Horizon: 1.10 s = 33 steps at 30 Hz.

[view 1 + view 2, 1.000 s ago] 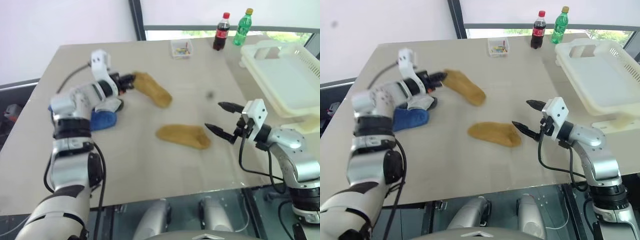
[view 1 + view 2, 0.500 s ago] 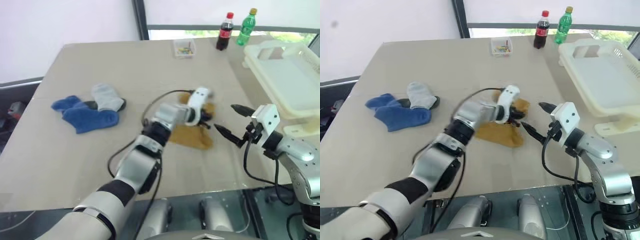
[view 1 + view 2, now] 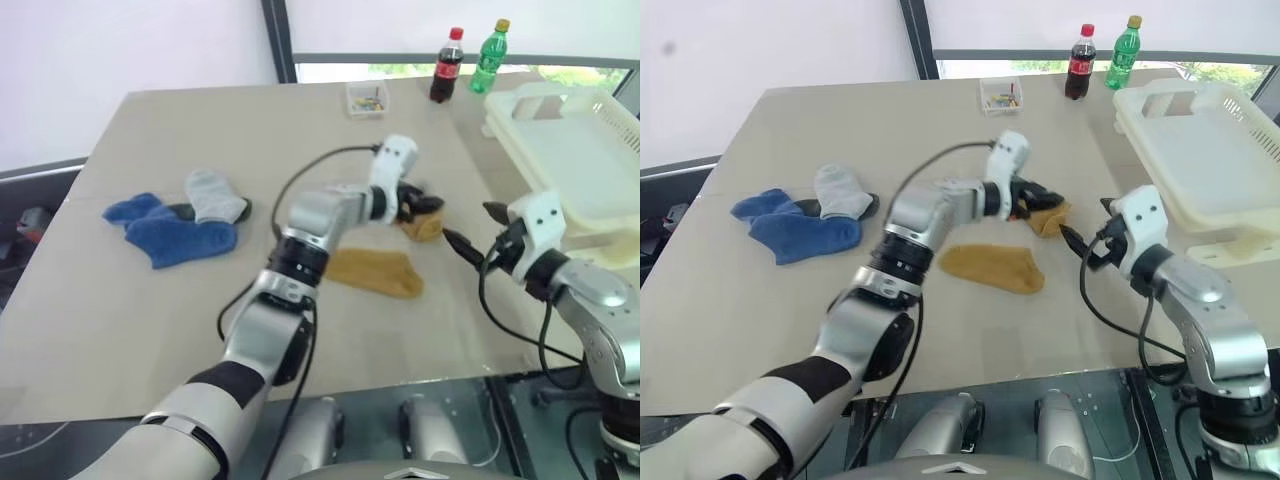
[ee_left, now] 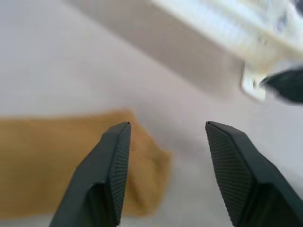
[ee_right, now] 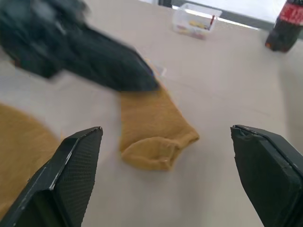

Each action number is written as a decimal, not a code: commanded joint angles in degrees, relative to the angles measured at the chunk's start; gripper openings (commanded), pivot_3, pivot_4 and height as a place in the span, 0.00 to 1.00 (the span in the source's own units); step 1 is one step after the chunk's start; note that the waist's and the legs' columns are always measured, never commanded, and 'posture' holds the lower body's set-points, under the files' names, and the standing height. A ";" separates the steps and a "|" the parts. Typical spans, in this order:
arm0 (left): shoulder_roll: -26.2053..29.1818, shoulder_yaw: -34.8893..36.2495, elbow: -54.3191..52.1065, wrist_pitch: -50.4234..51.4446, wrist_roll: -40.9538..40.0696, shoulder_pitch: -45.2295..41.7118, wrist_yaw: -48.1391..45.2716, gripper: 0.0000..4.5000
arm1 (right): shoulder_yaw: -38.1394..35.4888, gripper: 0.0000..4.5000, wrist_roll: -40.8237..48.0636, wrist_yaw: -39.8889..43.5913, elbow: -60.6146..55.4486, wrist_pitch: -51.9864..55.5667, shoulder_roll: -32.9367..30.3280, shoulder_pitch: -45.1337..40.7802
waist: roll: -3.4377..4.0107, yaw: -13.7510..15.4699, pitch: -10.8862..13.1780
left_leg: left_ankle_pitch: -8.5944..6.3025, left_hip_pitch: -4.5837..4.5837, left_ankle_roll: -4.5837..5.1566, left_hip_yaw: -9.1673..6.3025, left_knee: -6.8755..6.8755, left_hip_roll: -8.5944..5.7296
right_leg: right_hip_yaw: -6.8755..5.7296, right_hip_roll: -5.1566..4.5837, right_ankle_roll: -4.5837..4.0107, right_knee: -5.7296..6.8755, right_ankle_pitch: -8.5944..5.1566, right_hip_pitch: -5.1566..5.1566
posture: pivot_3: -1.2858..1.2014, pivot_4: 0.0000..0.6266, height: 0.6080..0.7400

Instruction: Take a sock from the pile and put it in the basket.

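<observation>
Mustard sock (image 3: pixel 1048 217): lay crumpled on the table (image 3: pixel 150 320) right at the left gripper's (image 3: pixel 1036 196) tips, between the two grippers.
Left gripper: fingers (image 4: pixel 110 165) spread, sock beside one finger, not pinched.
Right gripper (image 3: pixel 478 238): spread wide, pointing at that sock, just short of it.
Basket (image 3: pixel 585 160): beyond the right gripper, well apart from the sock.
Pile (image 3: pixel 180 220): blue and grey socks off to the left of the left arm.
Risk: both grippers crowded one sock; a reach could knock fingers together or shove the soft sock away.

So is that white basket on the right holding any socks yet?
Empty as far as shows: the basket has a bare white floor, though its far right end is cut off. The yellow socks lie on the table.
</observation>
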 commanded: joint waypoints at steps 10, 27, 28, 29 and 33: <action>-1.25 -5.52 40.10 -34.79 16.39 -8.18 2.55 0.62 | 3.58 1.00 -5.51 -6.78 23.84 2.32 6.64 -13.85 | -0.01 0.20 0.00 | -0.02 -0.29 0.06 -0.19 -0.07 -0.49 | -0.18 -0.33 -0.01 -0.17 -0.01 -0.18 | 0.52 0.24 1.00; 1.19 11.65 31.20 -26.44 3.16 -6.57 -6.68 0.00 | 3.74 0.01 -4.91 4.84 24.70 -6.96 3.71 -13.46 | 0.01 -1.70 -0.02 | -0.01 -1.10 0.07 -0.16 0.60 -0.61 | 0.04 -0.38 0.01 0.76 -0.01 -1.19 | 0.52 0.24 1.00; 1.97 11.91 27.47 -23.39 2.07 -5.19 -7.49 0.00 | 3.58 0.01 -4.17 6.06 23.26 -6.42 3.06 -13.10 | 0.01 -1.87 -0.02 | -0.01 -1.09 0.07 -0.14 0.59 -0.61 | 0.06 -0.38 0.01 0.76 -0.01 -1.21 | 0.52 0.24 1.00; 2.87 11.65 22.02 -20.37 1.21 -2.90 -8.40 0.00 | 3.55 0.01 -3.34 7.61 21.34 -5.99 2.14 -12.43 | 0.02 -2.03 -0.02 | -0.01 -1.09 0.07 -0.14 0.57 -0.60 | 0.09 -0.37 0.01 0.77 -0.01 -1.23 | 0.52 0.24 1.00; 8.55 10.73 -13.54 0.29 -6.86 13.94 -9.46 0.00 | 3.06 0.01 1.75 13.05 9.52 -1.80 -2.54 -7.89 | 0.05 -3.23 -0.04 | -0.01 -1.08 0.07 -0.17 0.46 -0.57 | 0.18 -0.35 0.01 0.78 -0.01 -1.31 | 0.52 0.24 1.00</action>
